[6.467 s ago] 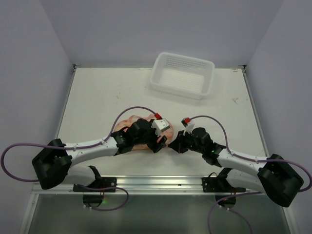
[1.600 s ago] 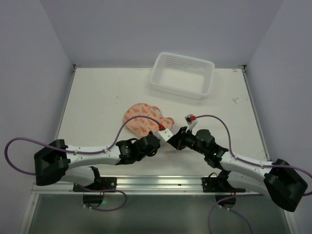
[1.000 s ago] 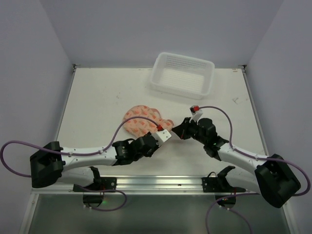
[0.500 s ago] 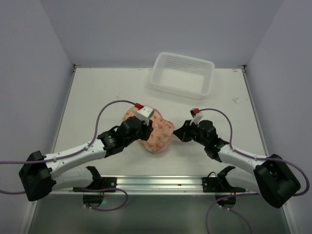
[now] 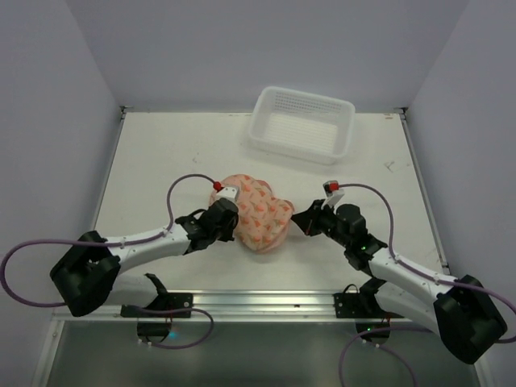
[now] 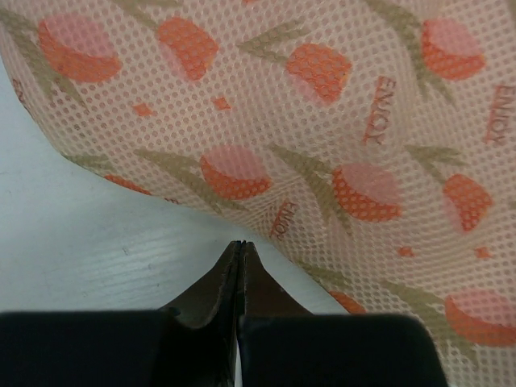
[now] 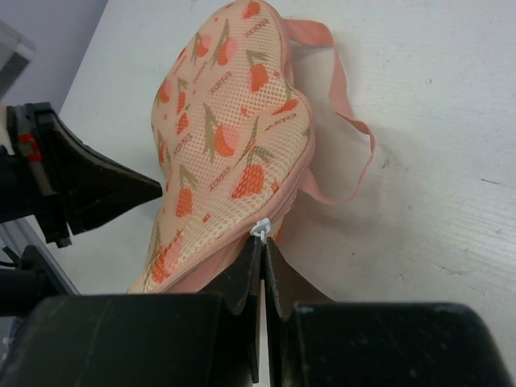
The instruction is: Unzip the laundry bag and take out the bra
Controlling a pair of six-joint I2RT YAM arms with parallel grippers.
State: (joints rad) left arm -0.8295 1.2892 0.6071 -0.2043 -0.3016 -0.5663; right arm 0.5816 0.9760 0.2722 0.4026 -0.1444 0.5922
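Laundry bag (image 5: 262,216) between left gripper (image 5: 235,226) and right gripper (image 5: 297,220)

The white table (image 5: 161,161) carries the laundry bag (image 5: 262,214) near its front and a lattice basket (image 5: 302,125) farther back.

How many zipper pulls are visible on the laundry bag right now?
1. The white zipper pull sits on the laundry bag's pink edging nearest the right wrist camera, pinched in the right gripper. Another could be hidden on the bag's unseen sides.
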